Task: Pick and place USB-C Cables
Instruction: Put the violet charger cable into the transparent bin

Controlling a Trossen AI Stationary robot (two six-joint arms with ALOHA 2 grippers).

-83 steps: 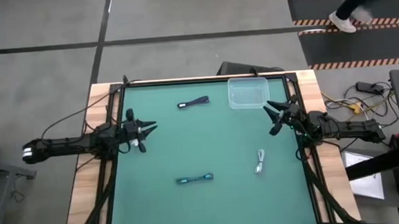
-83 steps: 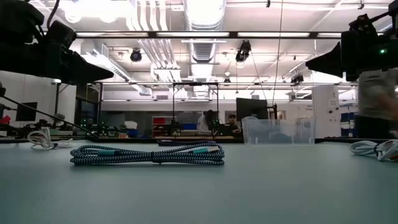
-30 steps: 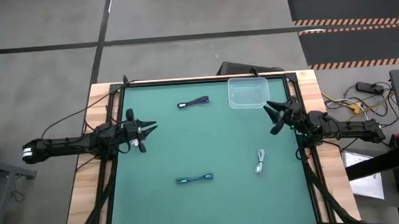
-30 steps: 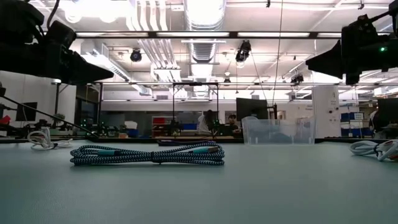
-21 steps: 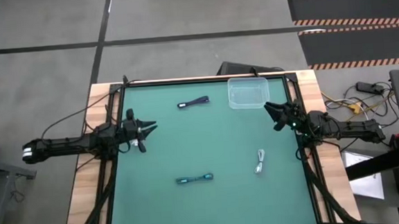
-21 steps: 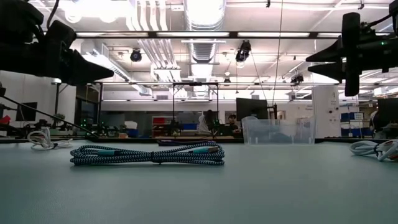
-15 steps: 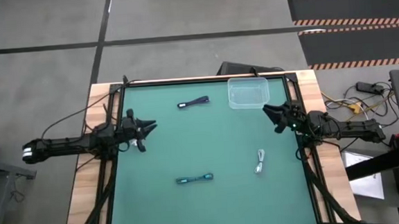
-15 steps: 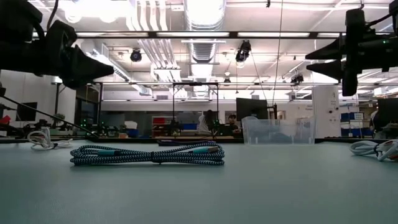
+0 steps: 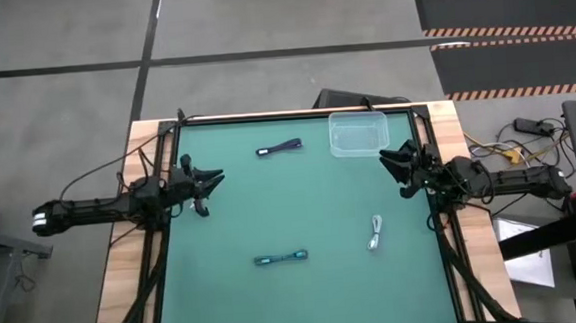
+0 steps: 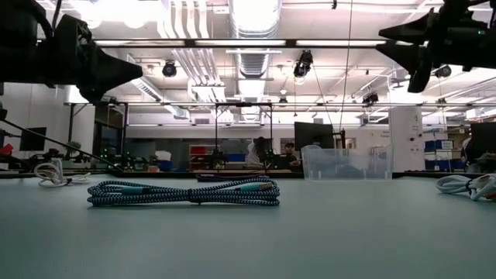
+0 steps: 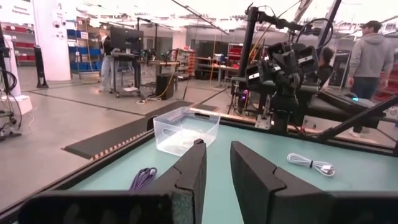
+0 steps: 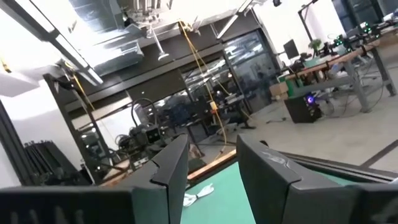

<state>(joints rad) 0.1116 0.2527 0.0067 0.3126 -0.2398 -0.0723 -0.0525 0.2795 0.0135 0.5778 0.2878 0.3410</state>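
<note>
Four bundled cables lie flat on the green mat. The dark navy cable (image 9: 279,148) is near the far edge, and the left wrist view shows it too (image 11: 143,178). The teal cable (image 9: 280,258) (image 10: 186,192) is near the near edge. The white-grey cable (image 9: 375,232) (image 10: 465,184) (image 11: 311,164) is on the right. My left gripper (image 9: 211,186) (image 11: 217,168) hovers open above the mat's left side. My right gripper (image 9: 388,165) (image 12: 211,165) hovers open and high at the right, just near of the bin. The left one is over another white cable.
A clear plastic bin (image 9: 357,134) (image 10: 345,163) (image 11: 185,127) stands on the mat's far right corner. Black frame rails (image 9: 163,239) run along the mat's edges over the wooden table border. People (image 11: 372,50) stand in the room beyond. The mat's middle is open.
My right gripper has rolled about its own axis and risen, staying near the bin. My left gripper has turned slightly in place. The cables and the bin have not moved.
</note>
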